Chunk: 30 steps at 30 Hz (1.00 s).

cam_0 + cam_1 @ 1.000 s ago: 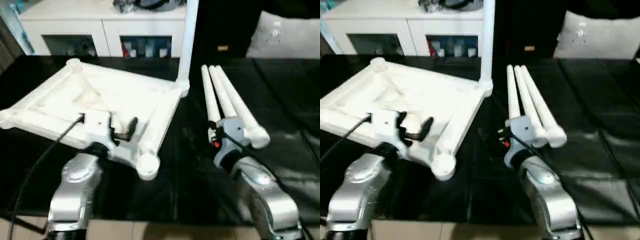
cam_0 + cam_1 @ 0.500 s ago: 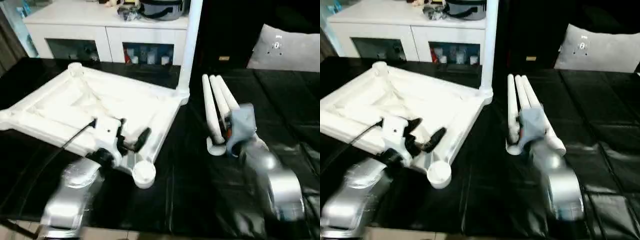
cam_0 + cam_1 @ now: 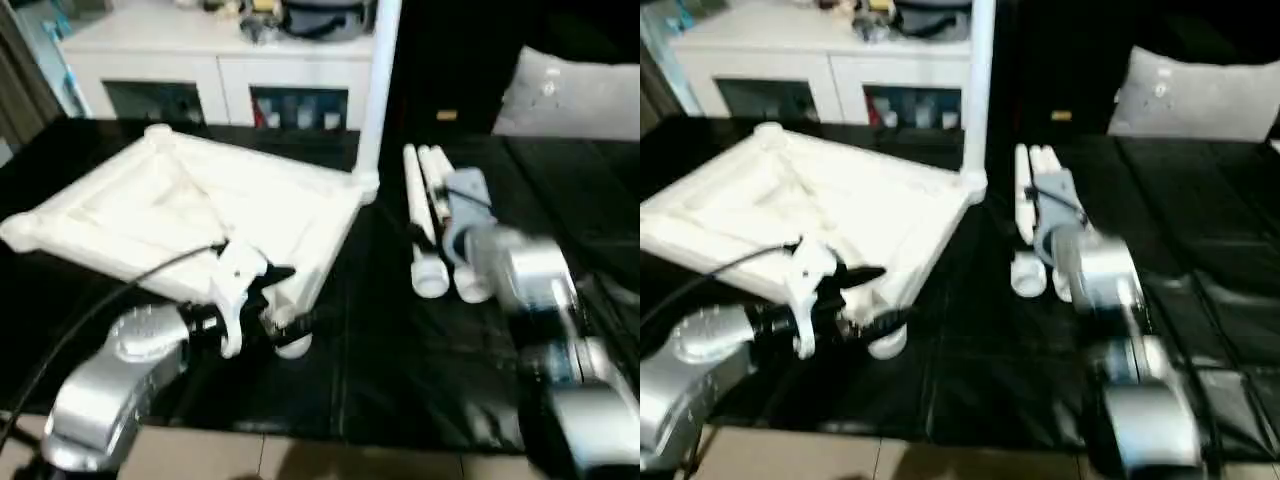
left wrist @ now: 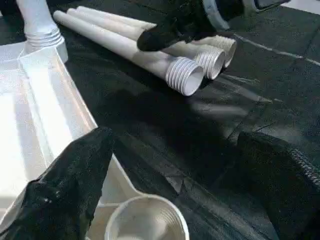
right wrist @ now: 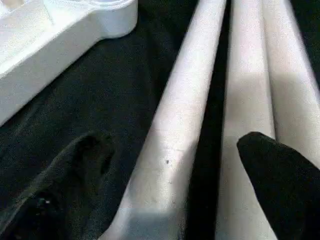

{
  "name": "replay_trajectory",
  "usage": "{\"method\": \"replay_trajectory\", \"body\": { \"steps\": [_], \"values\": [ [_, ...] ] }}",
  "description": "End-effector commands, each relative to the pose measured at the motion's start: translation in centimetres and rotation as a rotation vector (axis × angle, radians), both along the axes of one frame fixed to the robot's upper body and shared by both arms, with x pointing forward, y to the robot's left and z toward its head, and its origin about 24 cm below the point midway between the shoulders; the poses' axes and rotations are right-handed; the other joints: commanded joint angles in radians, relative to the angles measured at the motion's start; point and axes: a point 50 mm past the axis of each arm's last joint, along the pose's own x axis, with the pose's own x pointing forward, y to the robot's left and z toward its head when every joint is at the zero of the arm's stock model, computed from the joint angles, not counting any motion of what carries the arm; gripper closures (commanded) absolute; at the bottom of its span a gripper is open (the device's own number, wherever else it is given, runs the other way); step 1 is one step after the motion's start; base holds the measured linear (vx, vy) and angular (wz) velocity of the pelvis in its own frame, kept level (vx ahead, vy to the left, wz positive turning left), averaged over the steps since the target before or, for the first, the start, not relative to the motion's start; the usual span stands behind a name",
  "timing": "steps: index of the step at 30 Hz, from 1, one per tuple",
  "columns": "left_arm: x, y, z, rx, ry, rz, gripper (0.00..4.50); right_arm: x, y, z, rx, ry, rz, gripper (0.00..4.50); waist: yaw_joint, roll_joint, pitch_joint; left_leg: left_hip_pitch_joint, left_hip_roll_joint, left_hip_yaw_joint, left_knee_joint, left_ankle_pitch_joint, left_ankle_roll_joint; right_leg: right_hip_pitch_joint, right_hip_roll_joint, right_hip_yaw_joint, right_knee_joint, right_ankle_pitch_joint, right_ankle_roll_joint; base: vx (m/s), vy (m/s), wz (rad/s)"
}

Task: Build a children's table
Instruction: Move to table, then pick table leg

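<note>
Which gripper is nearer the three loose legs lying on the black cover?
Right. The right gripper hangs open directly over the loose legs; the left gripper, also open, is at the tabletop's near corner socket.

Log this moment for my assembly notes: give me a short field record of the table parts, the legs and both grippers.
tabletop: white tabletop lies underside up on the black work table
fitted leg: one leg stands upright in the far corner socket
loose legs: three loose legs lie side by side, threaded ends toward the robot
near socket: near corner socket empty
left gripper: left gripper open, beside that socket
right gripper: right gripper open, over the loose legs, holding nothing
</note>
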Motion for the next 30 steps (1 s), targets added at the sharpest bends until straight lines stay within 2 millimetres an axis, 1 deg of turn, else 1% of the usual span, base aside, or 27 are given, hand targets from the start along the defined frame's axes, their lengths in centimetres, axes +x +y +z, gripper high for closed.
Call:
{"method": "replay_trajectory", "body": {
  "steps": [1, 2, 3, 4, 5, 6, 7, 8, 9, 10, 11, 12, 13, 14, 15, 18, 19, 22, 23, 24, 26, 27, 28, 30],
  "values": [
    [0.1, 0.0, 0.4, 0.009, -0.001, -0.017, 0.05, 0.4, 0.0, -0.1, -0.029, 0.012, 0.016, 0.0, -0.001, -0.002, -0.051, -0.006, 0.045, -0.006, -0.08, -0.215, -0.02, 0.041, -0.075, 0.044, -0.09, -0.249, -0.212, 0.0, 0.0, 0.0],
    [0.1, 0.0, 0.5, 0.014, 0.001, -0.019, 0.05, 0.7, -0.2, -0.2, -0.047, 0.026, 0.012, 0.0, 0.0, -0.005, -0.056, -0.003, 0.048, -0.004, -0.076, -0.198, -0.022, 0.04, -0.076, 0.045, -0.085, -0.218, -0.221, 0.0, 0.0, 0.0],
    [0.1, 0.0, 0.5, 0.016, 0.002, -0.019, 0.05, 0.8, -0.3, -0.3, -0.051, 0.035, 0.003, 0.0, 0.003, -0.004, -0.058, -0.004, 0.048, 0.0, -0.074, -0.164, -0.016, 0.042, -0.073, 0.046, -0.083, -0.159, -0.232, 0.0, 0.0, 0.0],
    [0.1, 0.0, 0.5, 0.018, 0.004, -0.019, 0.05, 0.9, -0.3, -0.4, -0.055, 0.043, 0.0, 0.0, 0.002, -0.011, -0.059, -0.007, 0.048, 0.002, -0.073, -0.143, -0.01, 0.044, -0.071, 0.046, -0.08, -0.128, -0.236, 0.0, 0.0, 0.0],
    [0.1, 0.1, 0.5, 0.019, 0.006, -0.018, 0.05, 0.9, -0.3, -0.4, -0.056, 0.051, 0.004, 0.0, 0.006, -0.006, -0.062, -0.007, 0.049, 0.005, -0.071, -0.111, -0.003, 0.045, -0.071, 0.044, -0.075, -0.079, -0.246, 0.0, 0.0, 0.0],
    [0.1, 0.2, 0.3, 0.029, 0.01, -0.017, 0.05, 1.0, 0.0, -0.6, -0.033, 0.074, 0.02, 0.0, 0.005, -0.008, -0.065, -0.008, 0.05, 0.007, -0.068, -0.088, 0.006, 0.045, -0.071, 0.044, -0.069, -0.034, -0.258, 0.0, 0.0, 0.0],
    [0.1, 0.2, 0.3, 0.03, 0.01, -0.017, 0.05, 1.0, 0.0, -0.7, -0.03, 0.076, 0.022, 0.0, 0.006, -0.007, -0.066, -0.009, 0.05, 0.008, -0.068, -0.079, 0.011, 0.046, -0.07, 0.043, -0.068, -0.016, -0.261, 0.0, 0.0, 0.0],
    [0.1, 0.2, 0.3, 0.032, 0.011, -0.016, 0.05, 1.0, 0.2, -0.7, -0.021, 0.085, 0.028, 0.0, 0.007, -0.01, -0.069, -0.011, 0.05, 0.01, -0.064, -0.045, 0.027, 0.048, -0.07, 0.044, -0.064, 0.032, -0.267, 0.0, 0.0, 0.0],
    [0.1, 0.2, 0.3, 0.034, 0.012, -0.017, 0.05, 1.0, 0.3, -0.9, -0.023, 0.1, 0.039, 0.0, 0.009, -0.008, -0.072, -0.012, 0.05, 0.012, -0.061, -0.014, 0.044, 0.047, -0.069, 0.044, -0.06, 0.077, -0.275, 0.0, 0.0, 0.0],
    [0.2, 0.2, 0.3, 0.034, 0.012, -0.017, 0.05, 0.9, 0.5, -1.1, 0.0, 0.127, 0.056, 0.0, 0.01, -0.009, -0.071, -0.012, 0.05, 0.013, -0.06, -0.011, 0.052, 0.045, -0.07, 0.043, -0.06, 0.085, -0.281, 0.0, 0.0, 0.0],
    [0.2, 0.2, 0.3, 0.034, 0.011, -0.017, 0.05, 0.9, 0.7, -1.2, 0.015, 0.14, 0.063, 0.0, 0.01, -0.009, -0.068, -0.014, 0.051, 0.014, -0.062, -0.025, 0.059, 0.045, -0.071, 0.042, -0.062, 0.067, -0.289, 0.0, 0.0, 0.0],
    [0.2, 0.2, 0.3, 0.035, 0.011, -0.017, 0.05, 0.9, 0.8, -1.2, 0.024, 0.151, 0.072, 0.0, 0.011, -0.01, -0.065, -0.012, 0.054, 0.015, -0.064, -0.056, 0.055, 0.043, -0.071, 0.042, -0.066, 0.025, -0.289, 0.0, 0.0, 0.0],
    [0.2, 0.2, 0.3, 0.035, 0.011, -0.017, 0.01, 0.9, 0.8, -1.3, 0.024, 0.155, 0.078, 0.19, 0.012, -0.01, -0.062, -0.009, 0.055, 0.015, -0.065, -0.084, 0.048, 0.041, -0.072, 0.043, -0.07, -0.014, -0.284, 0.0, 0.0, 0.0],
    [0.2, 0.2, 0.3, 0.035, 0.011, -0.017, 0.0, 0.9, 0.8, -1.3, 0.024, 0.155, 0.078, 0.3, 0.012, -0.01, -0.061, -0.009, 0.056, 0.015, -0.066, -0.092, 0.044, 0.041, -0.072, 0.044, -0.07, -0.029, -0.282, 0.0, 0.0, 0.0],
    [0.3, 0.2, 0.4, 0.038, 0.007, -0.016, 0.0, 0.9, 1.1, -1.3, 0.058, 0.169, 0.088, 0.3, 0.012, -0.01, -0.061, -0.008, 0.057, 0.015, -0.067, -0.103, 0.04, 0.041, -0.073, 0.044, -0.071, -0.045, -0.28, 0.0, 0.0, 0.0],
    [0.3, 0.2, 0.4, 0.042, 0.006, -0.018, 0.0, 0.9, 1.2, -1.3, 0.073, 0.183, 0.097, 0.69, 0.013, -0.008, -0.057, -0.005, 0.059, 0.016, -0.071, -0.147, 0.015, 0.036, -0.074, 0.044, -0.077, -0.118, -0.265, 0.0, 0.0, 0.0],
    [0.3, 0.2, 0.4, 0.043, 0.005, -0.019, 0.0, 0.9, 1.1, -1.3, 0.069, 0.192, 0.105, 0.69, 0.012, -0.008, -0.058, -0.005, 0.059, 0.016, -0.071, -0.153, 0.012, 0.035, -0.074, 0.044, -0.076, -0.125, -0.265, 0.0, 0.0, 0.0],
    [0.3, 0.2, 0.4, 0.042, 0.006, -0.022, 0.0, 0.8, 1.0, -1.4, 0.073, 0.208, 0.114, 0.98, 0.013, -0.007, -0.058, -0.005, 0.061, 0.017, -0.071, -0.153, 0.005, 0.034, -0.073, 0.044, -0.076, -0.123, -0.259, 0.0, 0.0, 0.0],
    [0.3, 0.2, 0.4, 0.042, 0.006, -0.023, 0.0, 0.8, 0.9, -1.4, 0.076, 0.214, 0.117, 0.98, 0.013, -0.007, -0.058, -0.006, 0.06, 0.018, -0.071, -0.146, 0.006, 0.035, -0.073, 0.044, -0.075, -0.112, -0.258, 0.0, 0.0, 0.0],
    [0.3, 0.2, 0.3, 0.042, 0.007, -0.025, 0.0, 0.8, 0.8, -1.5, 0.082, 0.221, 0.112, 1.18, 0.013, -0.007, -0.06, -0.008, 0.06, 0.018, -0.07, -0.133, 0.009, 0.037, -0.073, 0.044, -0.073, -0.094, -0.26, 0.0, 0.0, 0.0],
    [0.3, 0.2, 0.3, 0.043, 0.009, -0.029, 0.0, 0.7, 0.5, -1.5, 0.085, 0.228, 0.105, 1.33, 0.014, -0.006, -0.061, -0.008, 0.06, 0.019, -0.069, -0.119, 0.014, 0.037, -0.072, 0.043, -0.072, -0.073, -0.264, 0.0, 0.0, 0.0],
    [0.3, 0.2, 0.2, 0.044, 0.009, -0.03, 0.0, 0.7, 0.4, -1.5, 0.085, 0.23, 0.104, 1.42, 0.015, -0.006, -0.062, -0.007, 0.06, 0.02, -0.068, -0.117, 0.015, 0.036, -0.072, 0.043, -0.072, -0.069, -0.266, 0.0, 0.0, 0.0],
    [0.3, 0.2, 0.2, 0.044, 0.009, -0.032, 0.0, 0.7, 0.2, -1.5, 0.088, 0.231, 0.097, 1.52, 0.015, -0.003, -0.061, -0.007, 0.059, 0.02, -0.068, -0.117, 0.017, 0.035, -0.072, 0.043, -0.071, -0.067, -0.271, 0.0, 0.0, 0.0],
    [0.4, 0.3, 0.2, 0.049, 0.008, -0.037, 0.0, 0.8, 0.1, -1.3, 0.102, 0.231, 0.085, 1.69, 0.016, -0.003, -0.061, -0.007, 0.06, 0.02, -0.068, -0.122, 0.017, 0.035, -0.072, 0.043, -0.072, -0.07, -0.271, 0.0, 0.0, 0.0]
  ]
}}
